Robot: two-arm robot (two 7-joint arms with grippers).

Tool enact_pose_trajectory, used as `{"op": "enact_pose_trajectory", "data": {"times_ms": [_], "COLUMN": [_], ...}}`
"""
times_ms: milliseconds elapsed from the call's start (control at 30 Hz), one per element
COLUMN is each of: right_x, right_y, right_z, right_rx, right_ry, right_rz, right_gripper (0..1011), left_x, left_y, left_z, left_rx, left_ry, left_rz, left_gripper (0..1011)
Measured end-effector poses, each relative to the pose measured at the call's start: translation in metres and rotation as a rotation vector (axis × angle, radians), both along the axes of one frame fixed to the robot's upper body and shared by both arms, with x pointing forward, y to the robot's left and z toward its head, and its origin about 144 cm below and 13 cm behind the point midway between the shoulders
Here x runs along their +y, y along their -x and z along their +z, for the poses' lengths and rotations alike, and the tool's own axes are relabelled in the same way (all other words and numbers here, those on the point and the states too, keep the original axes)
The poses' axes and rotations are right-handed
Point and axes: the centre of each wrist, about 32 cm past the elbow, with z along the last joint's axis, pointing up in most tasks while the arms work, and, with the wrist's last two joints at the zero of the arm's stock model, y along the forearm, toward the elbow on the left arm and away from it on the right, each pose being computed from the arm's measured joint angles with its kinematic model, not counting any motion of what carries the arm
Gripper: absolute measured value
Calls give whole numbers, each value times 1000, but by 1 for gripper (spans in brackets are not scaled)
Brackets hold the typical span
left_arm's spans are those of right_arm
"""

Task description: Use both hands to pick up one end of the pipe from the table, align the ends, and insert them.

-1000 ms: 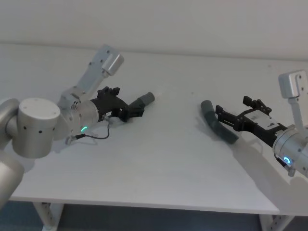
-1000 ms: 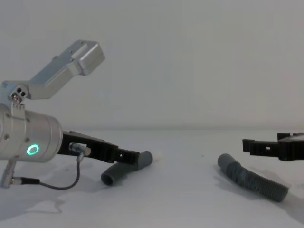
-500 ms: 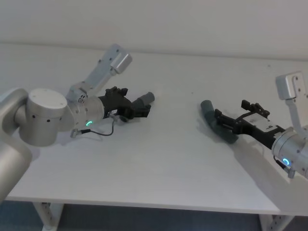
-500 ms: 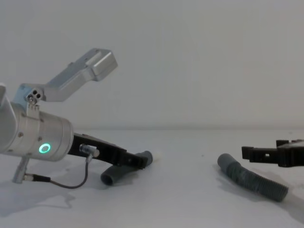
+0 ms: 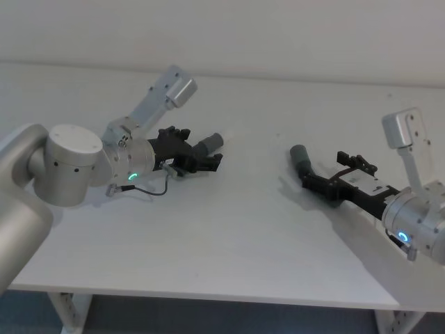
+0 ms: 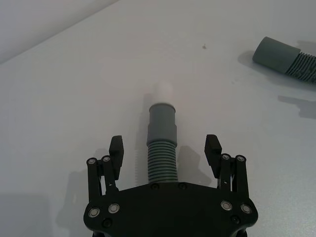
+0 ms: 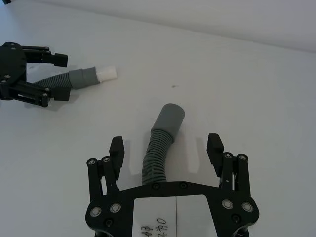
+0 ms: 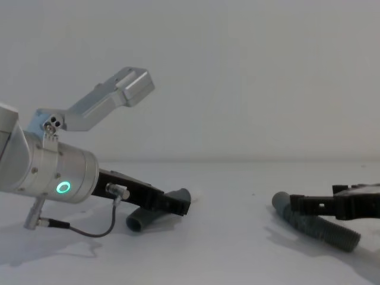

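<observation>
On the white table (image 5: pixel 229 229) the short ribbed pipe (image 6: pixel 162 155) lies between the fingers of my left gripper (image 6: pixel 164 148), which is open and straddles the ribs just behind the smooth collar (image 6: pixel 162 118) and white tip (image 6: pixel 162 92). In the head view that left gripper (image 5: pixel 201 160) is at the table's left. At the right, my right gripper (image 7: pixel 166 147) is open around the longer pipe (image 7: pixel 154 160), close behind its wider cuff (image 7: pixel 169 118). The cuff (image 5: pixel 300 154) points toward the table's middle. In the chest view both pipes (image 8: pixel 145 218) (image 8: pixel 317 228) rest on the table.
A thin black cable (image 5: pixel 149 193) loops from the left wrist onto the table. A wide bare stretch of table (image 5: pixel 254 174) separates the two pipes. The table's front edge (image 5: pixel 208 296) runs near the robot, and a pale wall stands behind.
Both grippers have come down and forward over their pipes. The right gripper's fingers now straddle the long pipe near its cuff; the left has slid closer to the short pipe's collar.
</observation>
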Motion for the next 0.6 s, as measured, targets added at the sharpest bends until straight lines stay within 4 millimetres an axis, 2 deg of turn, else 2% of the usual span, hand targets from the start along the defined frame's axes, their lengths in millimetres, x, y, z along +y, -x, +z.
{"op": "enact_pose_trajectory", "data": {"times_ms": [600], "right_x": [10], "right_y": [-5], "right_z": [-9], "right_rx": [25], "right_ry": [22], "right_rz": [13], "right_gripper": [1001], "left_x": [0], "left_y": [-2], "left_z": [-3], "left_rx": [3], "left_ry": [-9], "left_rz": [-14], "left_gripper": [1000]}}
